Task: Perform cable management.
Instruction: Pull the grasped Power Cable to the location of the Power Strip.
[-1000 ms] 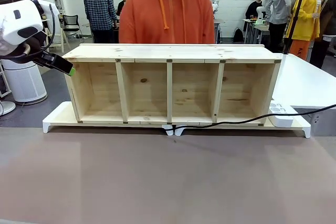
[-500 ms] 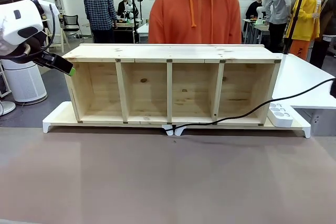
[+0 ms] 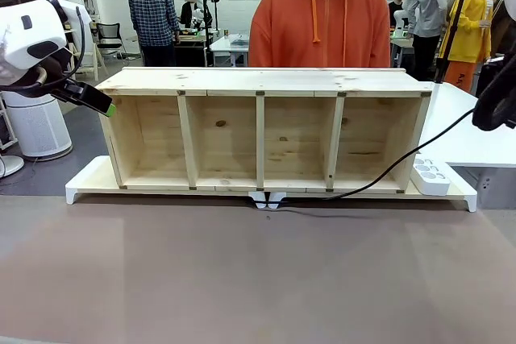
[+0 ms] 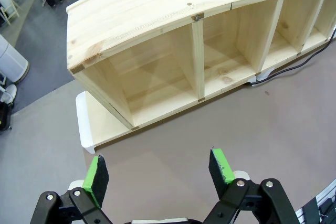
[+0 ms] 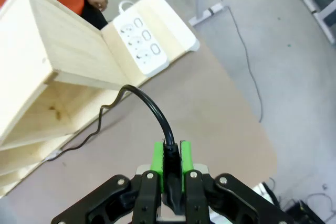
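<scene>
The table has a brown surface and spans the foreground of the front view. A wooden shelf lies on its long side across the table, with four open compartments facing the robot. The shelf rests on a flat white platform that projects past both of its ends. A person in an orange hoodie stands behind the shelf, right of its centre.

The left gripper hangs above the table off the shelf's left end. Its green pads are spread wide and hold nothing.

The right gripper is raised off the right end of the shelf. Its pads are pressed together on the cable. In the front view it is probably the dark shape at the right edge.

A white power strip lies on the platform, just beside the shelf's right end.

The cable starts on the table near the middle of the platform's front edge. It runs right along the base of the shelf, then lifts off and rises diagonally, crossing in front of the shelf's lower right corner, to the right gripper.
</scene>
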